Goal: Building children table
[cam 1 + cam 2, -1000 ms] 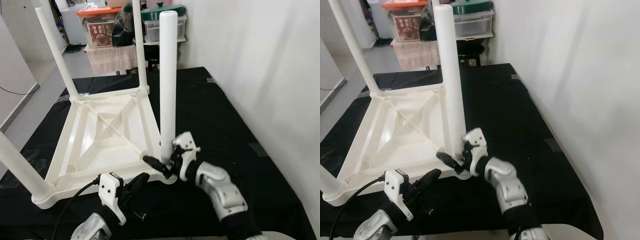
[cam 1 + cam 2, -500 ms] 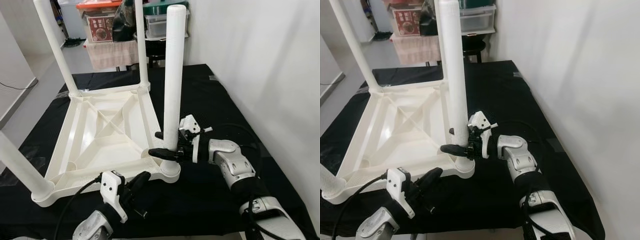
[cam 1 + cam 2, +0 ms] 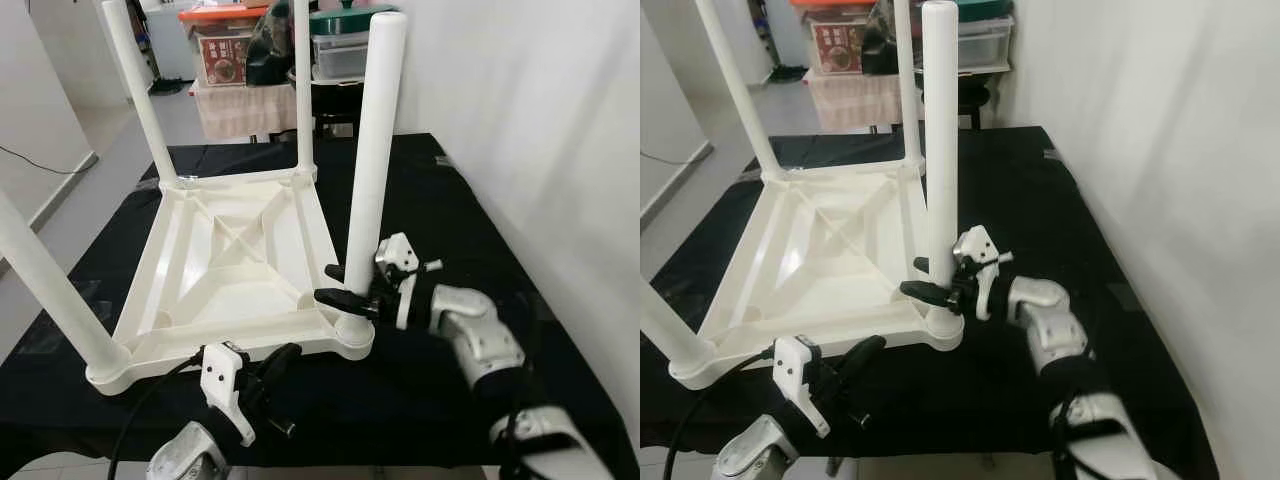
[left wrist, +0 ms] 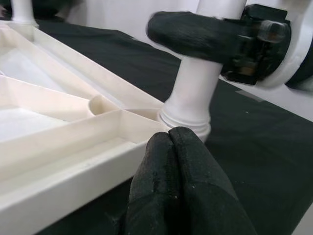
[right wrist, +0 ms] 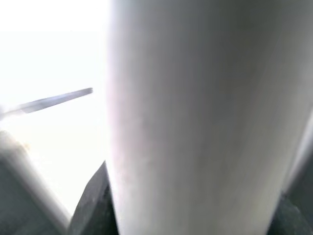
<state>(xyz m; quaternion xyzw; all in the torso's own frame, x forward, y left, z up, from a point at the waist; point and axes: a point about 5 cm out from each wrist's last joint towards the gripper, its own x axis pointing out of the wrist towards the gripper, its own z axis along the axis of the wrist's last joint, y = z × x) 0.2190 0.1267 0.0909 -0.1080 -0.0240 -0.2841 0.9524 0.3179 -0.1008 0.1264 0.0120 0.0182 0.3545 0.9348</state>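
So the white plastic children's table [image 3: 240,270] is flipped upside down on a desk [image 3: 470,230] covered in black cloth, underside ribs facing up and legs sticking straight up in the air. The right gripper [image 3: 338,285] has its jaws clamped around the near-right leg [image 3: 372,170], low down, just above the round socket [image 3: 352,335] where that leg plugs into the table's corner. One black finger [image 3: 340,298] sits on the near side of the leg and the other pokes out behind it; in the right wrist view the white leg [image 5: 205,117] sits right between the jaws, super close. That leg stands upright, seated in the corner socket. The left gripper [image 3: 278,362] is down low in front of the near edge of the table, jaws pressed together with nothing in them, pointed toward the same corner; from the left wrist view its fingertips [image 4: 176,161] are just short of the table's rim, with the socket a little beyond them. The other three legs are up too: the near-left one [image 3: 50,290], the far-left one [image 3: 145,95], and the far-right one [image 3: 303,90]. Beyond the desk there are storage boxes [image 3: 225,45] stacked up.
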